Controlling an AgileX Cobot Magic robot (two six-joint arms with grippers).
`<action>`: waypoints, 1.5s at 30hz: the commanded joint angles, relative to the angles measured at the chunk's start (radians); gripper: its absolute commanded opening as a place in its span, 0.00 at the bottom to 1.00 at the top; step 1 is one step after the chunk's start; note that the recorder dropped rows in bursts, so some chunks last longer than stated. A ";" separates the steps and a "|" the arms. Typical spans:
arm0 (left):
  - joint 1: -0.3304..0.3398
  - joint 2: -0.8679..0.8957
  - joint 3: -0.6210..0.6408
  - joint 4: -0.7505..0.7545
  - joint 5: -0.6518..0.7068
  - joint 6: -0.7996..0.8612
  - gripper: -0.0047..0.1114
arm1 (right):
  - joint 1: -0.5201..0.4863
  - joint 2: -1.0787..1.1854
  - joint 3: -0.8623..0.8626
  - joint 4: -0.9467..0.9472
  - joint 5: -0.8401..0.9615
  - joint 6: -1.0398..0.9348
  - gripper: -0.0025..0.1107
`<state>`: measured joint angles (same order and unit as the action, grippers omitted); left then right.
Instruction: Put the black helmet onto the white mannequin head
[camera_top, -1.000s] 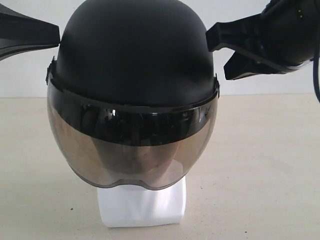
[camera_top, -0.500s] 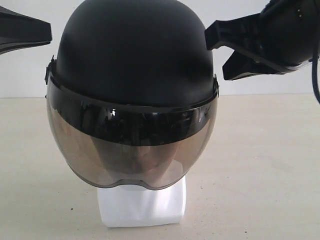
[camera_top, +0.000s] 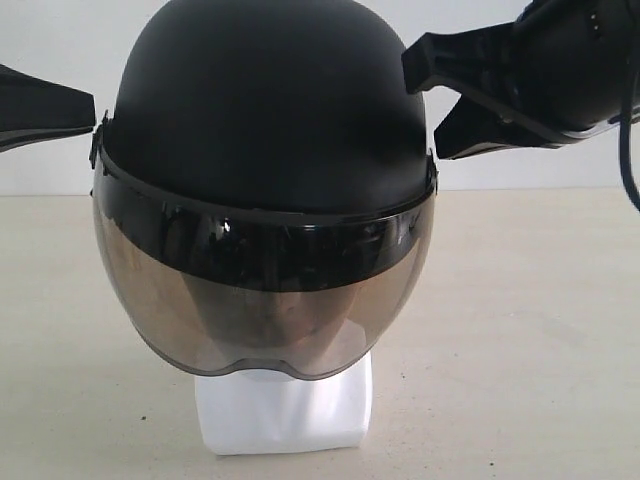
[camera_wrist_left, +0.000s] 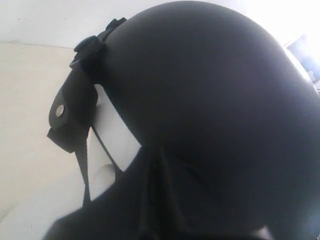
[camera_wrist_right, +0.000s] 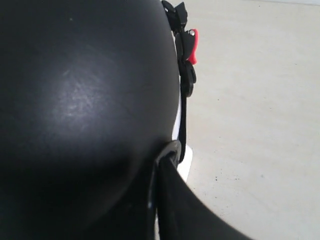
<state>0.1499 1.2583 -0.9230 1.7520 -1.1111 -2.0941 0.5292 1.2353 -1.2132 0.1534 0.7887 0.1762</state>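
Black helmet (camera_top: 265, 110) on white mannequin head (camera_top: 285, 412); left tool (camera_top: 84, 110), right tool (camera_top: 431, 108) alongside.

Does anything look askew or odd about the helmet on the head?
Slightly. The black helmet sits on the white mannequin head a little askew, tilted down toward the right of the exterior view. No damage shows.
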 joint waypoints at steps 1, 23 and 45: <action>0.004 0.000 0.005 -0.008 -0.005 -0.004 0.08 | 0.003 -0.019 -0.007 0.010 -0.032 -0.005 0.02; 0.148 0.032 0.009 -0.008 -0.110 -0.004 0.08 | 0.003 -0.197 -0.007 -0.096 -0.007 0.022 0.02; -0.011 -0.669 0.255 -0.008 -0.110 0.081 0.08 | 0.003 -0.456 -0.007 -0.265 0.341 0.047 0.02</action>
<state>0.1429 0.6095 -0.6721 1.7506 -1.2209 -2.0224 0.5292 0.7831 -1.2139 -0.1024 1.1379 0.2206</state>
